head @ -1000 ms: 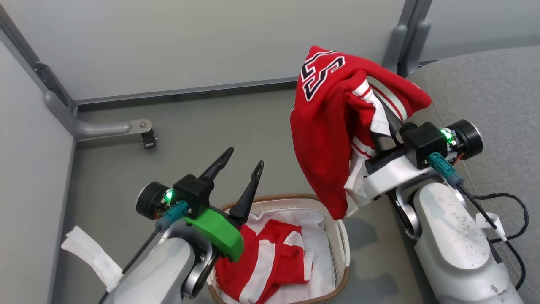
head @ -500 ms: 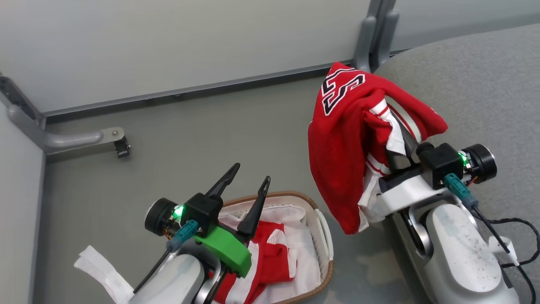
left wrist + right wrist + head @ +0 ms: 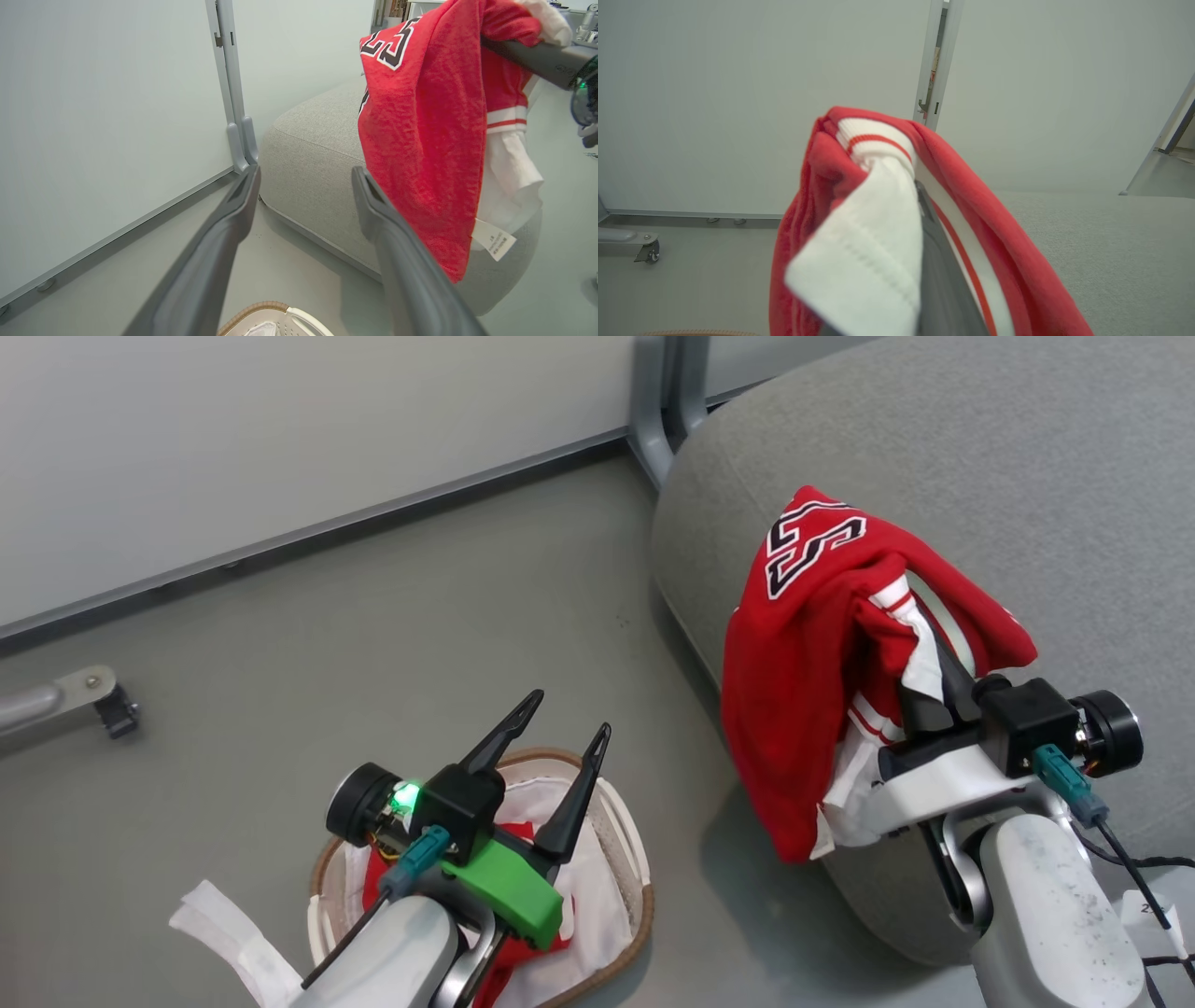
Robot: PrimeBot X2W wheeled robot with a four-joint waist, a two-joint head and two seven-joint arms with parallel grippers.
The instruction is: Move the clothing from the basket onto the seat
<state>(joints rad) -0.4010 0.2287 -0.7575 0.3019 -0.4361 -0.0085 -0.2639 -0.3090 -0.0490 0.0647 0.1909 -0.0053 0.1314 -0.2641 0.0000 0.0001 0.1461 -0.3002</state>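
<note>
Head view, and the whole picture has swung to the right. That is the camera turning, not the furniture moving. What counts is the load. The right gripper (image 3: 934, 679) is clamped on the red jersey (image 3: 794, 709). A second ago that jersey hung over bare floor beside the seat (image 3: 980, 448). Now it hangs at the seat's near left edge, its hem dangling by the rounded side. I can't tell whether cloth and cushion touch. It isn't set down yet: it's draped over the fingers in the air, and the left wrist view shows its white tag (image 3: 497, 240) swinging free. My read is that the carry is nearly done. A little more reach over the cushion before letting go should keep it from sliding to the floor.

The left gripper (image 3: 569, 712) hovers above the basket (image 3: 644, 905), fingers spread and holding nothing. A second red garment (image 3: 378, 887) lies in there on the white liner (image 3: 597, 896), so half the job is left.

The seat is grey textured fabric, broad and gently domed. The floor (image 3: 327, 644) is smooth grey. Pale wall panels (image 3: 233, 448) close off the far side, joined at a grey post (image 3: 658, 392) just beyond the seat. A castor foot (image 3: 103, 705) sits at the far left.
</note>
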